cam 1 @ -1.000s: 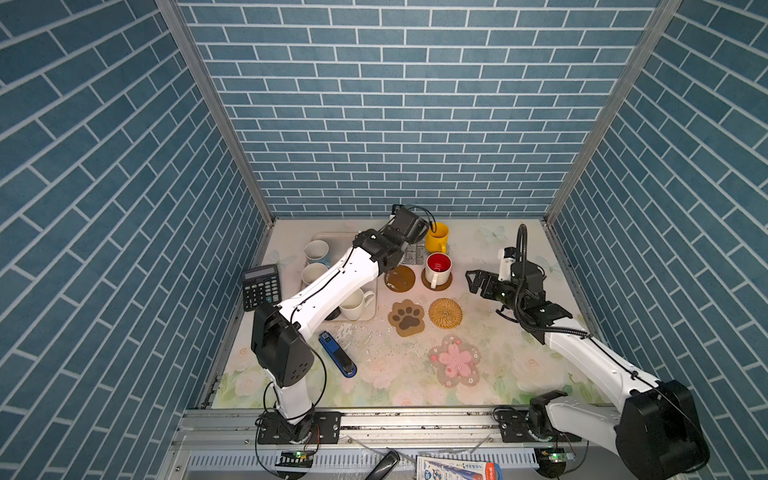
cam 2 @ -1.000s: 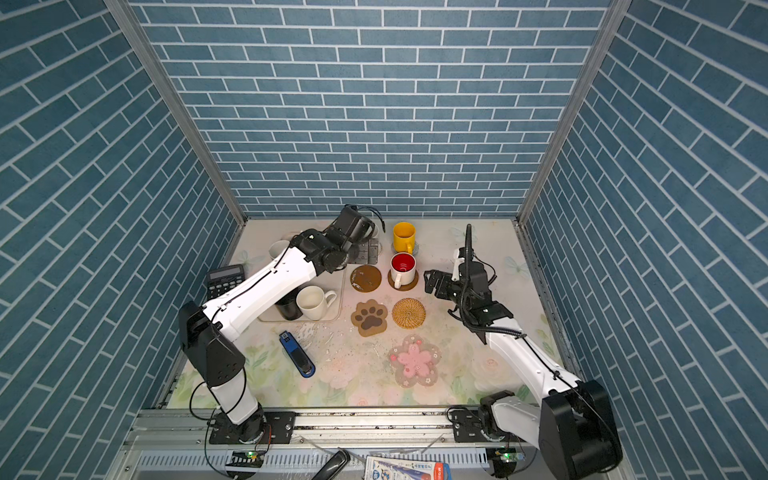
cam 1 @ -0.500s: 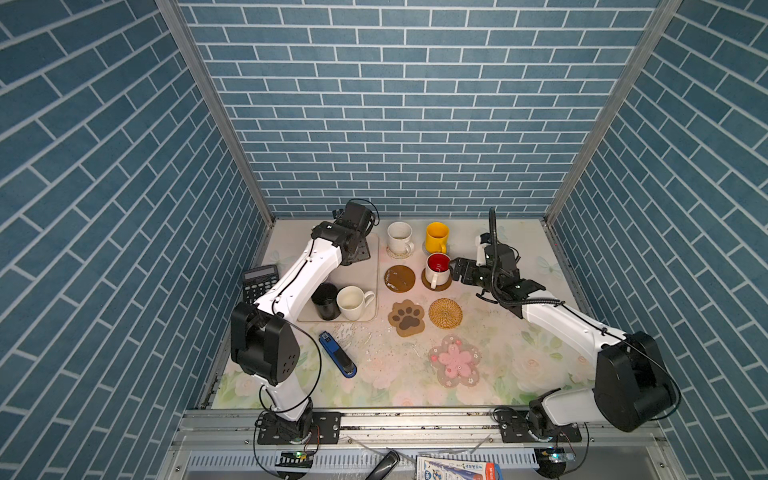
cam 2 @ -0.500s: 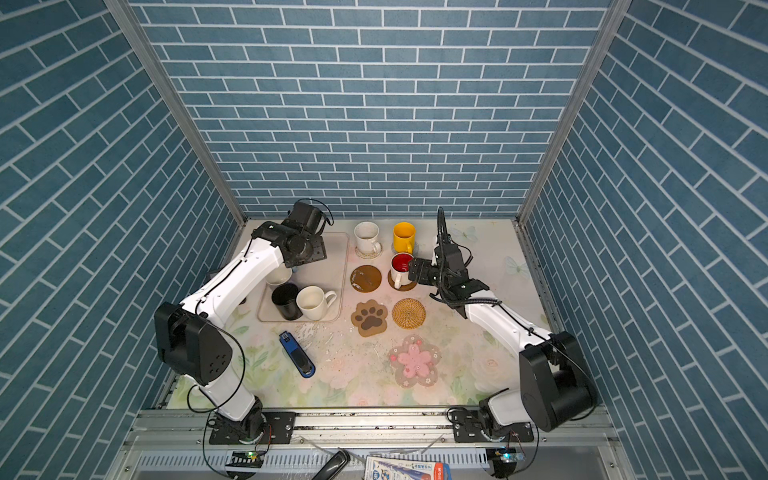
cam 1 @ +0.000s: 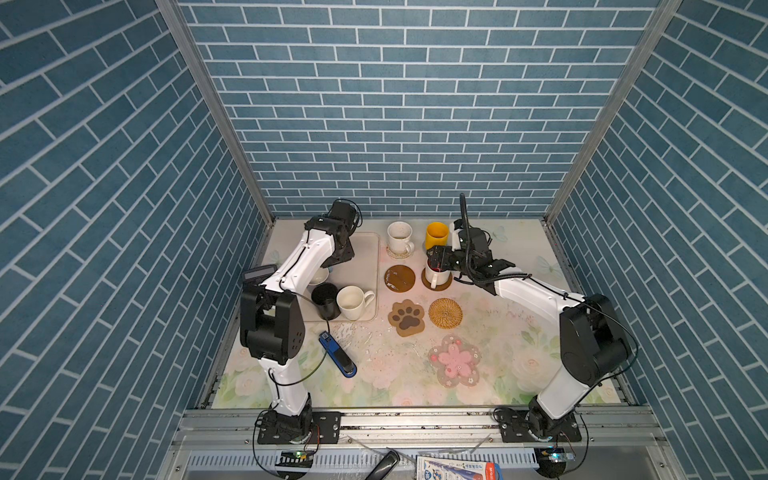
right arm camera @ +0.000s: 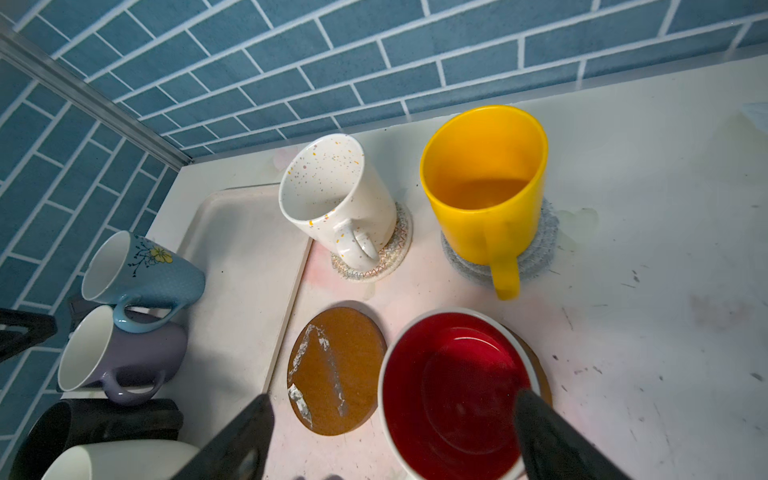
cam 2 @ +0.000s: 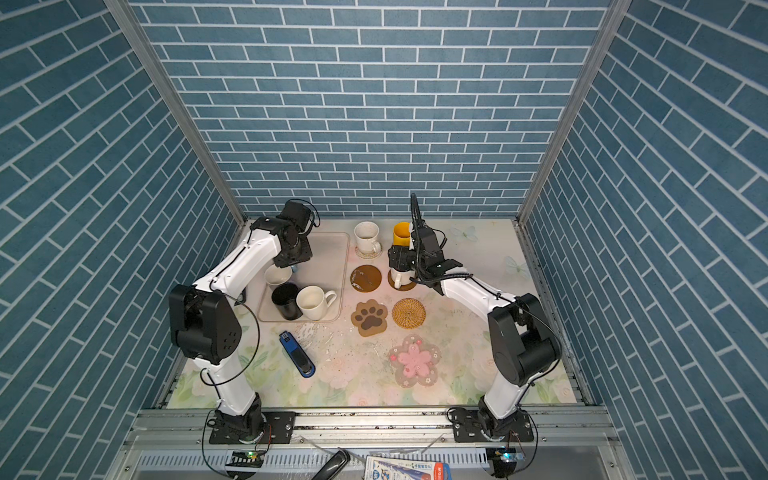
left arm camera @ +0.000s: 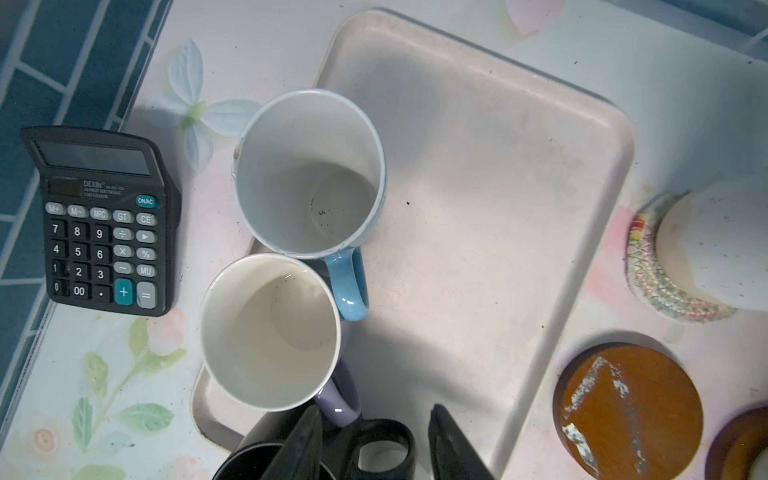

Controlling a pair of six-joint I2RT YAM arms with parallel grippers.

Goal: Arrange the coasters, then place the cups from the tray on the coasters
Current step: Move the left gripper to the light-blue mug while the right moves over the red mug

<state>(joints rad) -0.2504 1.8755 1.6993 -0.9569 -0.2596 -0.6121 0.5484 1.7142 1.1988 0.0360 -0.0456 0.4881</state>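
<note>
Open tray floor beside the light blue mug and lavender mug; calculator flanks their outer side

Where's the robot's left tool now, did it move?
Yes. The left tool has swung left, away from the yellow mug, and now hangs over the tray near the lavender mug.

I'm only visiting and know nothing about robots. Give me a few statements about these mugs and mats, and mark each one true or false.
1. The yellow handled mug stands on the light blue woven round coaster. True.
2. The tan paw-shaped coaster holds a mug. False: it is bare.
3. The black handled mug stands in the shallow beige plastic tray. True.
4. The black calculator lies inside the tray. False: it lies outside the tray.
</note>
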